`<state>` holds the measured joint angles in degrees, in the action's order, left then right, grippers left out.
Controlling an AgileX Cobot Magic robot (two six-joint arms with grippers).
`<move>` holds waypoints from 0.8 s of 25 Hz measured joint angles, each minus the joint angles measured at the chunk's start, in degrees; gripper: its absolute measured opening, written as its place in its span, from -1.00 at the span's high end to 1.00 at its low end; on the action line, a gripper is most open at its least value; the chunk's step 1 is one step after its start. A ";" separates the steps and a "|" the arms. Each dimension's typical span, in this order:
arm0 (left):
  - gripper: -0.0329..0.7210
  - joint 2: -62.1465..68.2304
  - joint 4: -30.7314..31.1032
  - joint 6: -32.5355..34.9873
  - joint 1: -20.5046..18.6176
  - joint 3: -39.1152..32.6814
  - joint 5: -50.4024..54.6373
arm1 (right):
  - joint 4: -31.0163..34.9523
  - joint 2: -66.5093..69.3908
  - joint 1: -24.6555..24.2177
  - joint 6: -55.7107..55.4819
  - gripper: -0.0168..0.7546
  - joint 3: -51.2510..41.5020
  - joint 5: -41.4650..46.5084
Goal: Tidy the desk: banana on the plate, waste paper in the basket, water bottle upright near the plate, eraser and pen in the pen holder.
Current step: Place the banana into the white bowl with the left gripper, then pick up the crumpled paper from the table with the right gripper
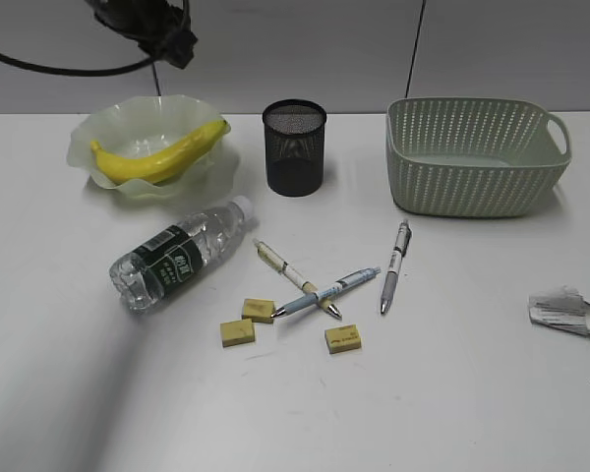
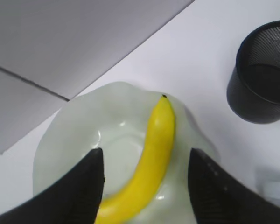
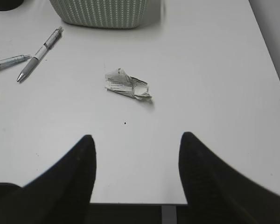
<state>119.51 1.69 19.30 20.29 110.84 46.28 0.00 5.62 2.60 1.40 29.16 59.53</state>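
Note:
The yellow banana (image 1: 162, 154) lies in the wavy pale green plate (image 1: 108, 187) at the back left; it also shows in the left wrist view (image 2: 151, 163) on the plate (image 2: 70, 140). My left gripper (image 2: 144, 158) is open above it, holding nothing; in the exterior view it shows at the top left (image 1: 167, 34). The water bottle (image 1: 177, 254) lies on its side. Three pens (image 1: 295, 277) and three yellow erasers (image 1: 238, 331) lie mid-desk. The waste paper (image 3: 127, 85) lies ahead of my open right gripper (image 3: 136, 140), also at the exterior view's right edge (image 1: 567, 312).
The black mesh pen holder (image 1: 294, 147) stands at the back middle, also in the left wrist view (image 2: 263, 74). The pale green basket (image 1: 477, 154) stands at the back right and shows in the right wrist view (image 3: 102, 13). The desk's front edge lies under my right gripper.

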 joint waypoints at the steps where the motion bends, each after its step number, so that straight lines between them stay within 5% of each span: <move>1: -0.23 -1.45 0.00 -1.35 -0.06 0.00 1.87 | 0.00 0.00 0.00 0.00 -0.22 0.00 0.00; 6: -0.23 -8.50 0.38 -7.10 -1.22 0.00 13.29 | 0.00 0.00 0.00 0.00 -0.22 0.00 0.00; 10: -0.23 -14.20 7.52 -13.39 -2.50 0.00 21.17 | 0.00 0.00 0.00 0.00 -0.22 0.00 0.00; 20: -0.23 -34.93 8.28 -18.52 -4.87 -8.84 23.20 | 0.00 0.00 0.00 0.00 -0.22 0.00 0.00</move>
<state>84.58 9.97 0.79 15.43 102.00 69.48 0.00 5.62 2.60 1.40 29.16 59.53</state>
